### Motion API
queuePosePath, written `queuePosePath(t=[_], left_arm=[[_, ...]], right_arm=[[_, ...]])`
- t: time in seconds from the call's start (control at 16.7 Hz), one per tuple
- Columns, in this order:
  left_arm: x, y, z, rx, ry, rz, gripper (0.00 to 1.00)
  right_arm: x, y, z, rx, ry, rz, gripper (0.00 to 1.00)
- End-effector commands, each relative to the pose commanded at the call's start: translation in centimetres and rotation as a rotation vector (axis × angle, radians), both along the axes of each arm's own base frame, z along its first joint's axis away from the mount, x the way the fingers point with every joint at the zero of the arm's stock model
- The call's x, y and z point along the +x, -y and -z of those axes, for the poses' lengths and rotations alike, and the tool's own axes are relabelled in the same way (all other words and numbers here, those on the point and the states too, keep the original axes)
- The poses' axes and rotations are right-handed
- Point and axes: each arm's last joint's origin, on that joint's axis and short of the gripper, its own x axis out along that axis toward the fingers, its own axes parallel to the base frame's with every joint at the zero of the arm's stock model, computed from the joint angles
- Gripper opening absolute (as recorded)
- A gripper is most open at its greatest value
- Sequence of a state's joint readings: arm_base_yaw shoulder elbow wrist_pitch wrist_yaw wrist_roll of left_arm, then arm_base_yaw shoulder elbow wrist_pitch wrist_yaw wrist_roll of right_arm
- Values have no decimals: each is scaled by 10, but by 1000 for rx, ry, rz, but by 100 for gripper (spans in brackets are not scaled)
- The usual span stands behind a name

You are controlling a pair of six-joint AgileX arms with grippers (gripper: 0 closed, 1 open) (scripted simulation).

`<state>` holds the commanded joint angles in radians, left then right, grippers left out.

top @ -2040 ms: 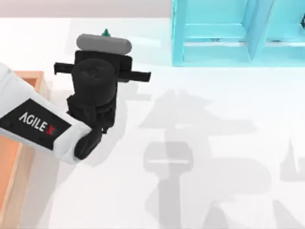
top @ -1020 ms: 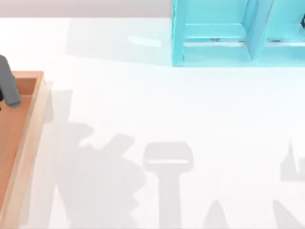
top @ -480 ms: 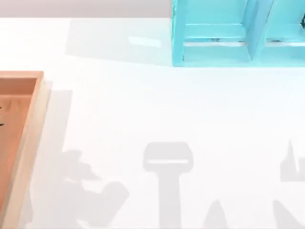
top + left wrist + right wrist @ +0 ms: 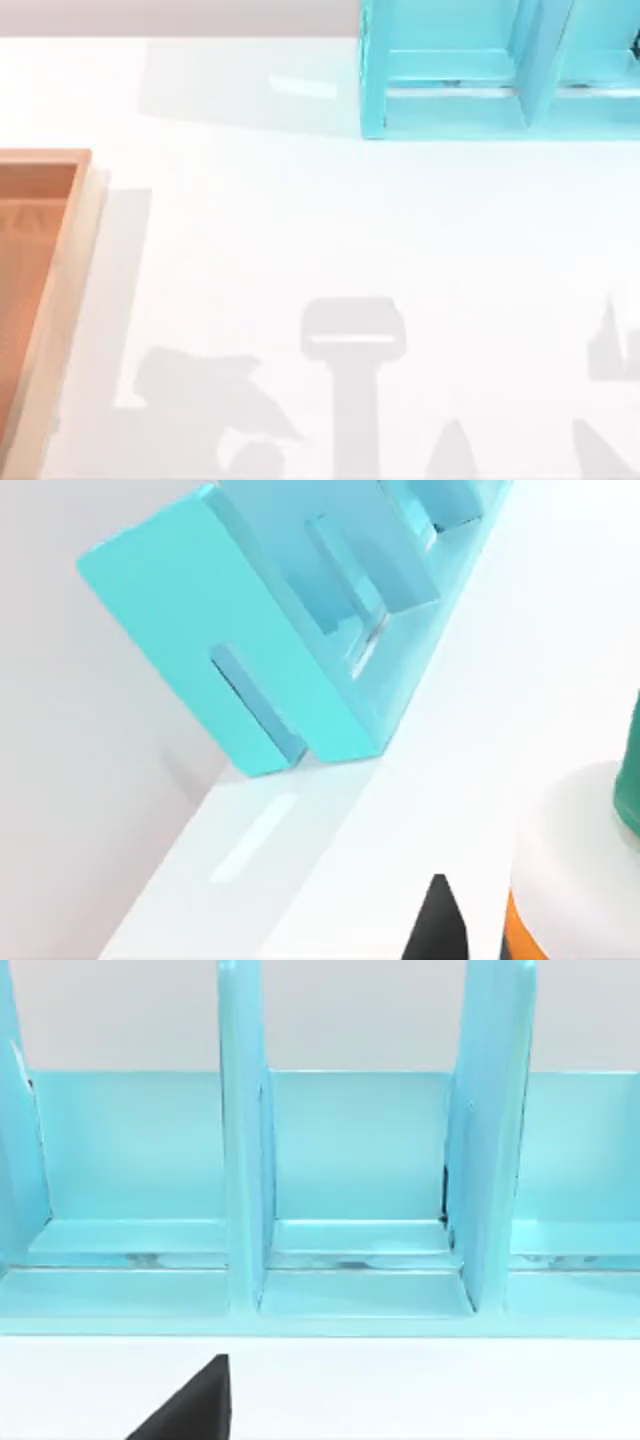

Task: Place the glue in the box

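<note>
Orange-bodied glue bottle (image 4: 580, 880) with white shoulder rides close under my left wrist, presumably for carrying to the wooden box (image 4: 60, 260) at frame left; gripper closure I cannot tell.

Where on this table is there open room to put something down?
The wide white table between the wooden box at the left edge and the turquoise shelf at the back lies bare. The box floor seen here is bare too. The shelf's narrow compartments are the tight spot.

no readable text, labels, brands, numbers or signs on anything in view
</note>
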<state>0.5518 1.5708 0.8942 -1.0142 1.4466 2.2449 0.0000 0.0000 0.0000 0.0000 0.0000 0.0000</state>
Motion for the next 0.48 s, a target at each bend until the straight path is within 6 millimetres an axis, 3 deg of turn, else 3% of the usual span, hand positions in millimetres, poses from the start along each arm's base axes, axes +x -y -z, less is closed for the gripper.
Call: queuePosePath(t=[0.24, 0.48], left_arm=[[-1, -15, 6, -240, -48, -92, 0], [-1, -41, 18, -371, -133, -218, 0]], right_arm=[[0, 0, 0, 0, 0, 0, 100], [0, 0, 0, 0, 0, 0, 100]])
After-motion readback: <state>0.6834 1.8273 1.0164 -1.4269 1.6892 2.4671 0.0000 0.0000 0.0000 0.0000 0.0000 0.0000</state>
